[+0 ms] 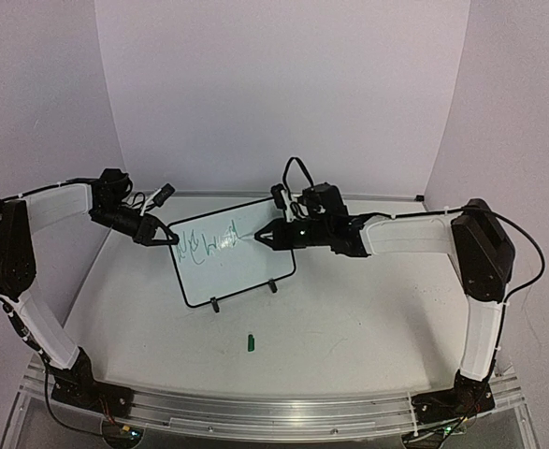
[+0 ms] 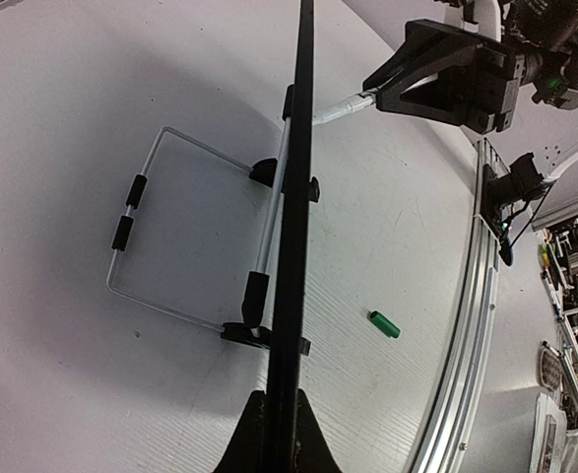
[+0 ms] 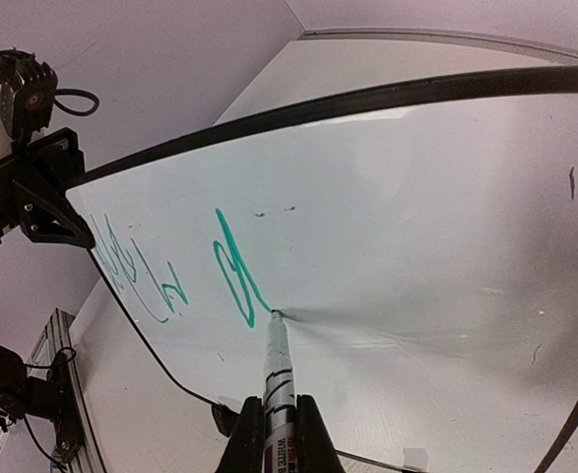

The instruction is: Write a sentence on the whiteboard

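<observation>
The whiteboard (image 1: 246, 271) stands tilted on its feet mid-table. Green handwriting, the sentence (image 1: 209, 245), runs across its upper left. My left gripper (image 1: 168, 234) is shut on the board's upper left edge. In the left wrist view that edge is a black bar (image 2: 293, 246) running up from my left gripper (image 2: 279, 439). My right gripper (image 1: 265, 238) is shut on a silver marker (image 3: 277, 379). In the right wrist view the gripper (image 3: 278, 434) keeps the marker's tip touching the whiteboard (image 3: 417, 227) at the end of a fresh green stroke of the sentence (image 3: 234, 271).
A green marker cap (image 1: 252, 342) lies on the table in front of the board, also seen from the left wrist (image 2: 385, 324). A wire stand (image 2: 141, 246) props the board from behind. An aluminium rail (image 1: 274, 412) runs along the near edge. White walls enclose the back and sides.
</observation>
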{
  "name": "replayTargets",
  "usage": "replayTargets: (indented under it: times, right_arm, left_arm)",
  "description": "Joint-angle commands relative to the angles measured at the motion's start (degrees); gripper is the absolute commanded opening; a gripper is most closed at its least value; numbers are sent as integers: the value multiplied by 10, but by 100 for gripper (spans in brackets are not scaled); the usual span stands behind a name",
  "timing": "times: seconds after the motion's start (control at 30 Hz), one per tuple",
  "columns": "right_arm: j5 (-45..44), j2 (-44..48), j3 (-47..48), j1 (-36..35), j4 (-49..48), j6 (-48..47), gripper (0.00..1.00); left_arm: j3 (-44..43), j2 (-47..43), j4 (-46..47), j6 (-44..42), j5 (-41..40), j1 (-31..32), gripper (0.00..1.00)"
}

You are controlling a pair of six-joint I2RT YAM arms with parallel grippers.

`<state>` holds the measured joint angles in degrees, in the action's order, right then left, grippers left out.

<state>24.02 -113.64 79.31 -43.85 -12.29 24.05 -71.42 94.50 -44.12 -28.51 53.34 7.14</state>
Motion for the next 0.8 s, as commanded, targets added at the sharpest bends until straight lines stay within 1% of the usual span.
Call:
replayTargets:
  times: [0.0, 0.23, 0.77]
  right_arm:
    - [-25, 44, 0, 4, -4, -5, 0]
    - [-16, 57, 5, 4, -4, -4, 0]
    - [-23, 11, 46, 4, -3, -1, 0]
  left_arm:
    - [-2, -20, 3, -8, -66, -1, 0]
    - [-2, -19, 4, -7, -68, -1, 0]
    - [-3, -18, 3, -7, -70, -1, 0]
